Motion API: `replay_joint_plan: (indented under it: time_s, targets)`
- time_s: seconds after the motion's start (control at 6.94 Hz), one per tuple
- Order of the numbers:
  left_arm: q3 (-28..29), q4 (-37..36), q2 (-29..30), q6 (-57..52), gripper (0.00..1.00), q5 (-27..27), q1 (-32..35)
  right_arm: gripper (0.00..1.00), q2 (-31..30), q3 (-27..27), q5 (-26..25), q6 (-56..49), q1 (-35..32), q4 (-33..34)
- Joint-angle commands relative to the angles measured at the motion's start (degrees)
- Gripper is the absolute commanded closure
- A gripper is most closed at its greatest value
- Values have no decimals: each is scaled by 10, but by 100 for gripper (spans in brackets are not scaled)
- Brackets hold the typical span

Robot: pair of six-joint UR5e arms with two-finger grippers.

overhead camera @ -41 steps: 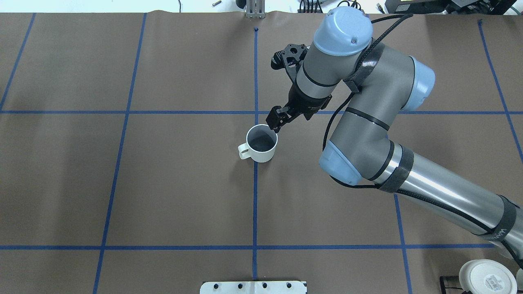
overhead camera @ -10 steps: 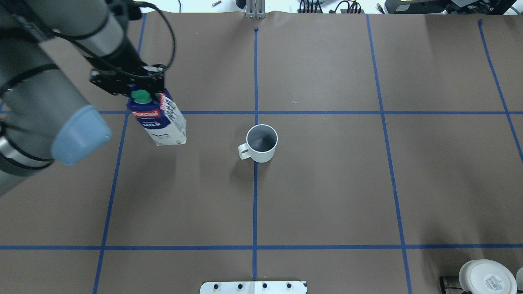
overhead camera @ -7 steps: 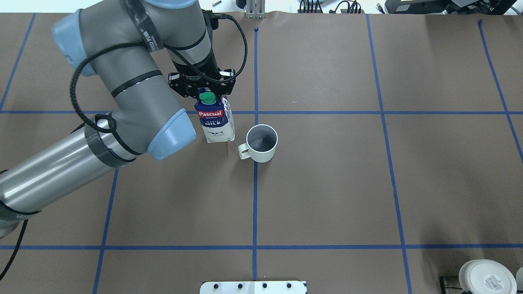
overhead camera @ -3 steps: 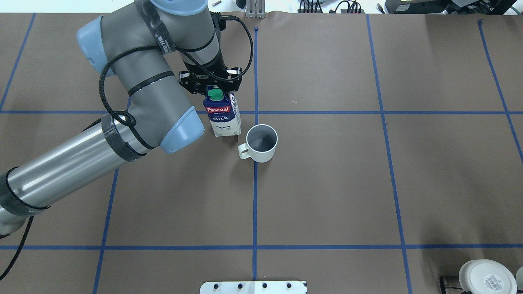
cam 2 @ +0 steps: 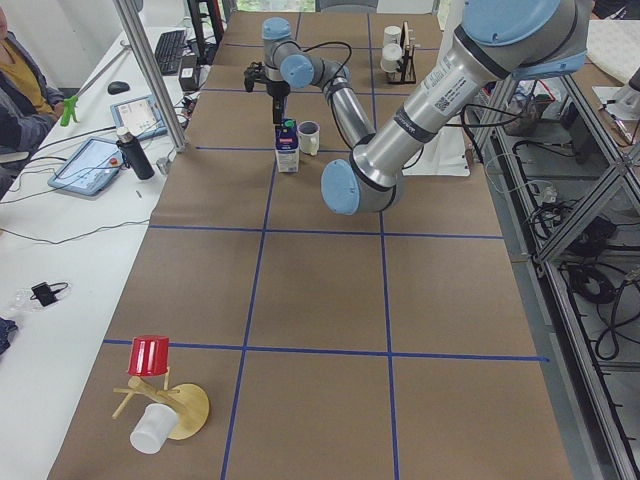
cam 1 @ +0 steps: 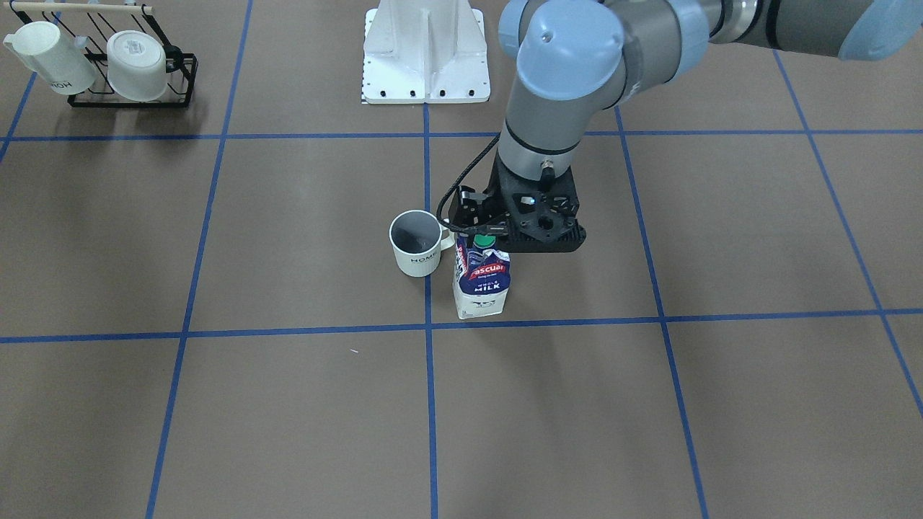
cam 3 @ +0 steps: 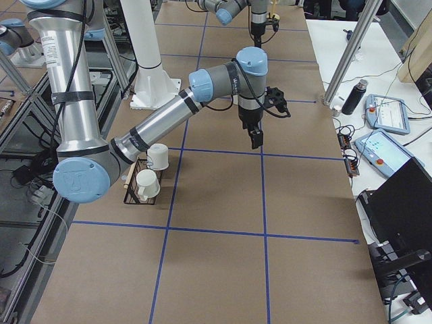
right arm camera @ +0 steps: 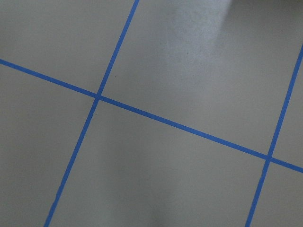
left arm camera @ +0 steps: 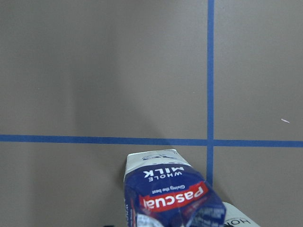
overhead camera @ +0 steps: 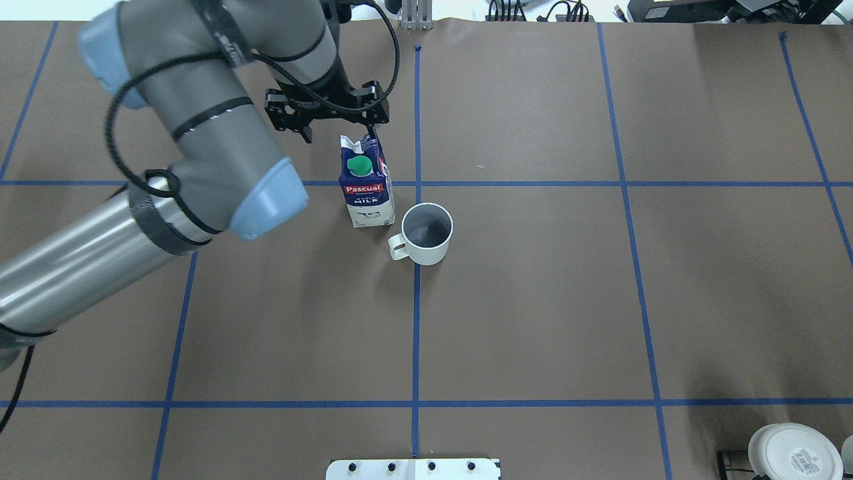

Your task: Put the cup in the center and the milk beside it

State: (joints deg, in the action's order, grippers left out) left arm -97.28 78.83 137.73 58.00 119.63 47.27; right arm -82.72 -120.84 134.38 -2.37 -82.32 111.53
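See the small dark-blue and white milk carton with round green cap (overhead camera: 365,190) upright on the brown paper-covered bench (overhead camera: 533,300), just left of and slightly beyond the white handled mug with dark grey inside (overhead camera: 426,233), close but seemingly not touching. Find the mug on the central blue tape line (overhead camera: 416,333).

Note the left hand (overhead camera: 340,127) poised over the carton's top, fingers spread wide, holding nothing. See that the right hand (cam 3: 256,140) is spread wide.

Judge the carton fairly light, soft-walled and easily toppled. Grip its flat sides below the gable, gently. Treat the mug as rigid, glazed and breakable, best taken at the rim.
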Motion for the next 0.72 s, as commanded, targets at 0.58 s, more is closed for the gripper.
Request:
replay_joint_plan:
  time_s: [0.58]
  targets:
    - [-335, -141, -414, -528, 1, 146, 363, 0, -37, 11, -40, 3, -7, -4]
